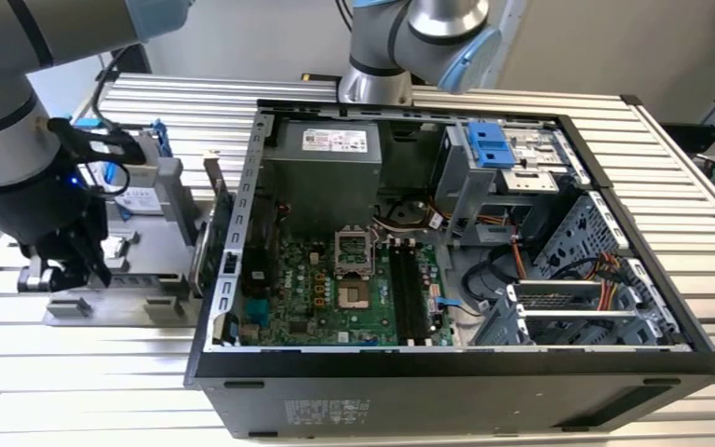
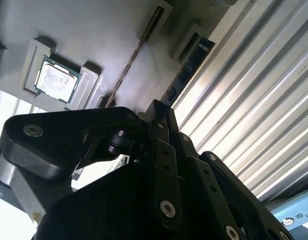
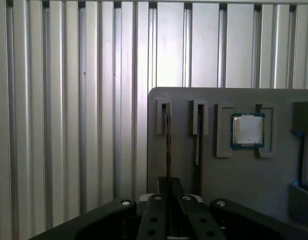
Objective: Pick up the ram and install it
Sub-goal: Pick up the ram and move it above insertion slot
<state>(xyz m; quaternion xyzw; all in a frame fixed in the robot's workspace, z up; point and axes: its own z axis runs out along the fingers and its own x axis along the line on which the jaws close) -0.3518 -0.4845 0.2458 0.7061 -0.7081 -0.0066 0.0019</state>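
Down at the grey holder plate (image 3: 243,195), the tool (image 3: 169,187) sits low over it. Its fingers are drawn together on the thin edge of the ram (image 3: 167,145), pinching it as far as I can judge, while the stick hangs on edge just above its slot on the plate.

Tight spot, this. A second stick (image 3: 197,142) stands in the very next slot, just beside, and a finger straying sideways could knock it. If the grip is off-centre or the lift goes crooked, I'd say the ram could catch on its slot brackets or slip loose.

Further along the plate, the processor chip (image 3: 247,130) lies in its pocket, well clear. The hard drive (image 1: 134,182) rests on the plate too. On the exterior view's right of the plate stands the open computer case (image 1: 457,391), and its side wall rises between the plate and the memory slots (image 1: 410,293).
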